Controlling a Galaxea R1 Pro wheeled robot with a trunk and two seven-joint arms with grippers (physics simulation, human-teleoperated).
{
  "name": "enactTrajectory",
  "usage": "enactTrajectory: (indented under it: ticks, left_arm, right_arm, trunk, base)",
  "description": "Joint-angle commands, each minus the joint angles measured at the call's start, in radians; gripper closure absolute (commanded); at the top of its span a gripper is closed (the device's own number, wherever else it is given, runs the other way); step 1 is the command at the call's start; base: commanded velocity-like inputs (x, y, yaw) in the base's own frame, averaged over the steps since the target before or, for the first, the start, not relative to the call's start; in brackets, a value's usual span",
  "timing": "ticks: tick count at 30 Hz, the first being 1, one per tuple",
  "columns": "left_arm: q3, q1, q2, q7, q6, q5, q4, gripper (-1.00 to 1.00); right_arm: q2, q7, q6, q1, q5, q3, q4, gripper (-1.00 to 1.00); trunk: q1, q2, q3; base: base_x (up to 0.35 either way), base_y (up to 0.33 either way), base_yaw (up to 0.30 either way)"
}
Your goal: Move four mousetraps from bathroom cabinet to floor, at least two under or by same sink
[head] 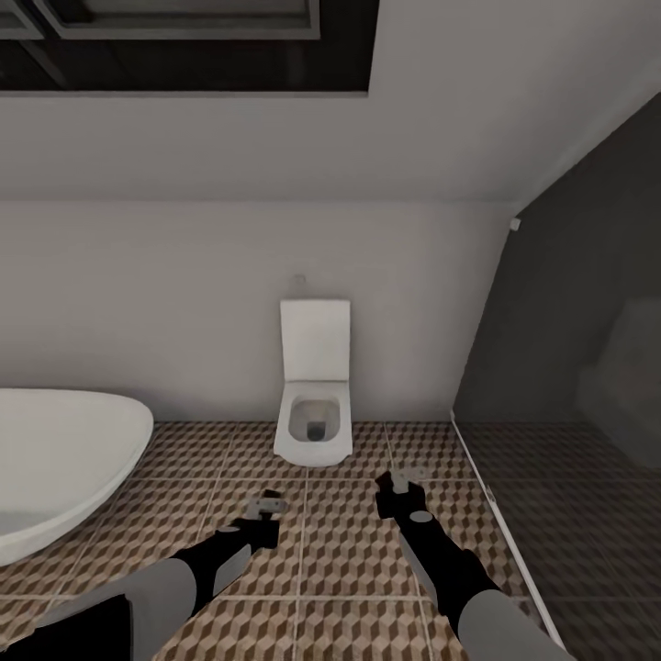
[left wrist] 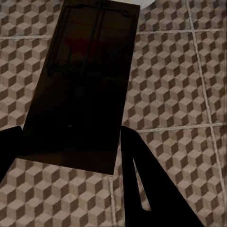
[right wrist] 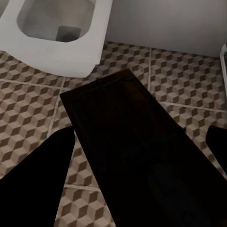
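Two grippers, each carrying a mousetrap above the bathroom floor (head: 330, 551).
Largest to smallest: cube-patterned floor tiles; white bathtub (head: 55, 468) at the robot's left; white toilet (head: 314, 404) against the far wall, lid raised; left gripper (head: 266, 508) clenched on a dark flat mousetrap (left wrist: 80, 85), wire parts visible; right gripper (head: 401, 487) clamped likewise on a second mousetrap (right wrist: 137, 156), held near the toilet's front.

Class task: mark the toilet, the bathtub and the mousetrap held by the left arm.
toilet (head: 315, 424), head view, bowl rim.
bathtub (head: 64, 459), head view, curved white side.
mousetrap (left wrist: 80, 90), left wrist view, board's middle.
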Motion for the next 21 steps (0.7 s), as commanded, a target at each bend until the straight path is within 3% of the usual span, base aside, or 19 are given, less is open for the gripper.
enactTrajectory:
  ticks: [1,6,21]
  left_arm:
    - [-0.007,-0.001,0.004,0.010,-0.001,-0.002,-0.014,1.00]
    - [-0.007,-0.001,0.023,0.015,-0.005,-0.012,-0.076,1.00]
    - [-0.009,-0.001,0.027,0.031,-0.005,-0.013,-0.092,1.00]
  right_arm:
    - [-0.001,-0.007,0.008,-0.001,-0.001,0.005,-0.002,1.00]
    - [-0.002,-0.008,0.008,-0.001,-0.001,0.004,-0.002,1.00]
    - [-0.002,-0.008,0.007,-0.001,-0.001,0.004,-0.002,1.00]
  trunk:
    - [0.000,-0.002,-0.003]
    - [0.012,-0.023,-0.021]
    - [0.069,-0.128,-0.091]
  base:
    - [0.000,0.000,0.000]
    - [0.000,0.000,0.000]
    - [0.000,0.000,0.000]
